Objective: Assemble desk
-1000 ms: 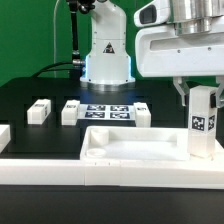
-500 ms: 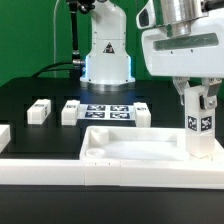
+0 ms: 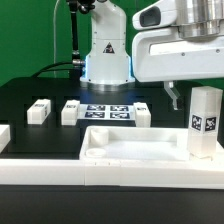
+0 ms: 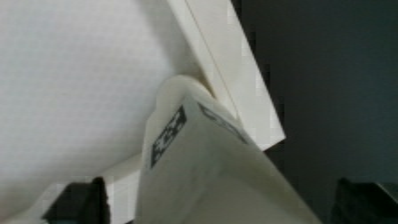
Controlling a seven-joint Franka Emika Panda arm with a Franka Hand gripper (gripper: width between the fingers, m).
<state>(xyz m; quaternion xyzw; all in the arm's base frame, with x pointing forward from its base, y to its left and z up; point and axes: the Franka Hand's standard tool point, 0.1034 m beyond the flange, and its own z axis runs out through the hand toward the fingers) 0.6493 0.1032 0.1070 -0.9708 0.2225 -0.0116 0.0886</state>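
- Exterior view: the large white rectangular rimmed plastic panel (image 3: 96, 141) of the desk lies flat on the black table (image 3: 30, 92), just behind the long white border rail (image 3: 100, 176) that crosses the foreground.
- A small white block leg (image 3: 205, 140) stands upright inside the panel, at the end toward the exterior view's right. It shows a black-and-white square tag (image 3: 205, 124) on its facing side. Its foot is hidden behind the panel's rim, so the joint cannot be judged.
- The two-finger gripper (image 3: 198, 98) hangs over this block leg with its jaws spread. The one visible finger (image 3: 175, 97) stands apart from the leg, with background showing between them. Nothing is pinched.
- Behind the panel, the marker board (image 3: 108, 111) lies flat on the table. One spare leg (image 3: 38, 111) and a second spare leg (image 3: 71, 111) lie toward the exterior view's left of it. A third spare leg (image 3: 143, 112) lies just beside it on the exterior view's right.
- The white arm base (image 3: 105, 50), with a blue lit band, stands at the rear before a green backdrop (image 3: 25, 40).
- Wrist view: the block leg is seen from above as a white wedge with its tag on one face. It sits against the panel's raised rim, with dark table beyond. Two dark fingertips (image 4: 80, 200) flank the leg, set wide apart.
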